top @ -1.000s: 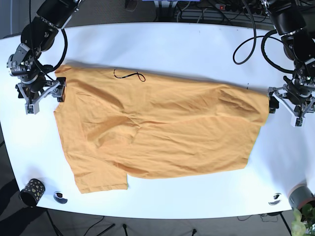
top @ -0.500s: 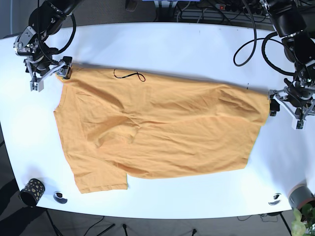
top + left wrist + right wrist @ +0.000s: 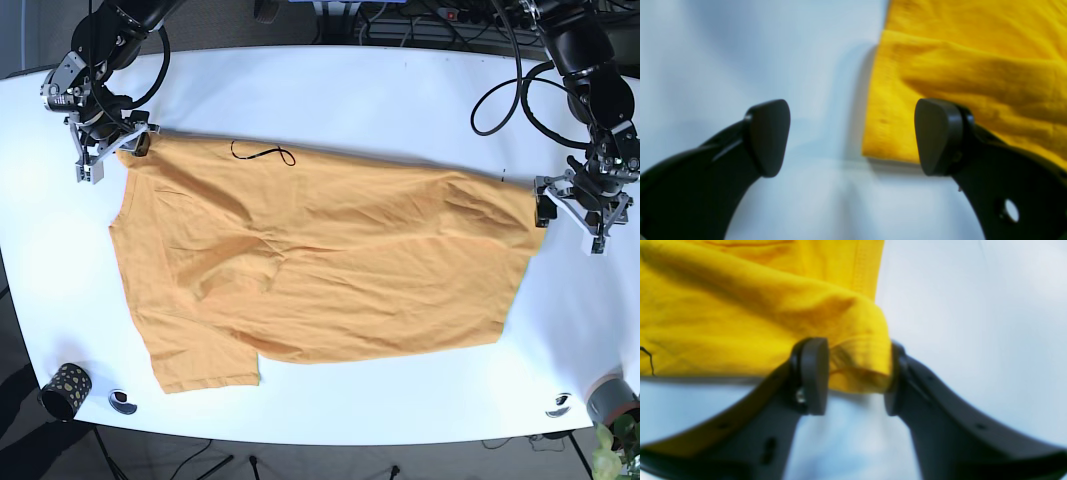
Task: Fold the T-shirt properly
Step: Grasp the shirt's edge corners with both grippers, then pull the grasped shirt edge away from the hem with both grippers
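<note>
An orange T-shirt [image 3: 320, 260] lies spread flat on the white table [image 3: 350, 90]. At its top left corner, my right gripper [image 3: 113, 158] has a bunched fold of the yellow-orange T-shirt [image 3: 853, 350] between its fingers, and the fabric fills the gap of the right gripper [image 3: 853, 378]. By the shirt's right edge my left gripper [image 3: 572, 225] stands open. In the left wrist view the T-shirt [image 3: 957, 66] has a corner just inside the right finger [image 3: 938, 136], and the left gripper [image 3: 853, 138] has mostly bare table in its gap.
A thin black cord [image 3: 262, 152] lies on the shirt near its top edge. A dotted black cup [image 3: 65, 390] and a small round item [image 3: 123, 402] sit at the front left. Another small item [image 3: 560, 405], a grey cup [image 3: 612, 398] and a plant [image 3: 620, 445] are at the front right.
My right gripper moved from the shirt's left side up to its top left corner and closed on the fabric. The left gripper shifted slightly toward the shirt's right edge.
</note>
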